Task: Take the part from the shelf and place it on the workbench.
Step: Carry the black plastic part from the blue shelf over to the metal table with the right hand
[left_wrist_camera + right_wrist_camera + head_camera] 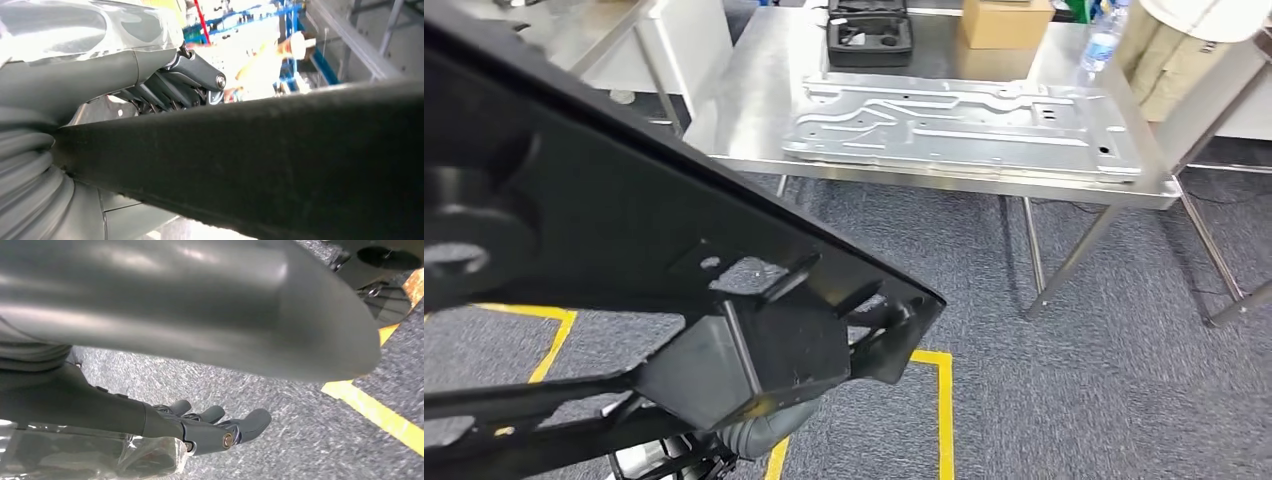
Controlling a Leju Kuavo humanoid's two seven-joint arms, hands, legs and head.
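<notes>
While the left hand (165,85) clamps its dark fingers (197,75) and grey thumb around a thick black bar of the part, the right hand (210,427) hangs under the load with its fingers stretched out flat; whether they press up against the part or carry nothing is hard to say from the blurred wrist view, so I cannot tell its state. That part, a large black moulded plastic frame with ribs, brackets and cut-outs (674,260), is held high and close to the robot's body, tilted, covering much of the head view.

Beyond it lies grey carpet with yellow floor tape (944,400), and further ahead stands the stainless-steel workbench (744,100). On the bench rest a stamped silver sheet-metal panel (964,125), a black open case (869,35), a cardboard box (1006,22) and a water bottle (1104,40).

By my reading, the pick from the shelf is done and the part is in transit. Closing on the bench and setting the frame down remain.
</notes>
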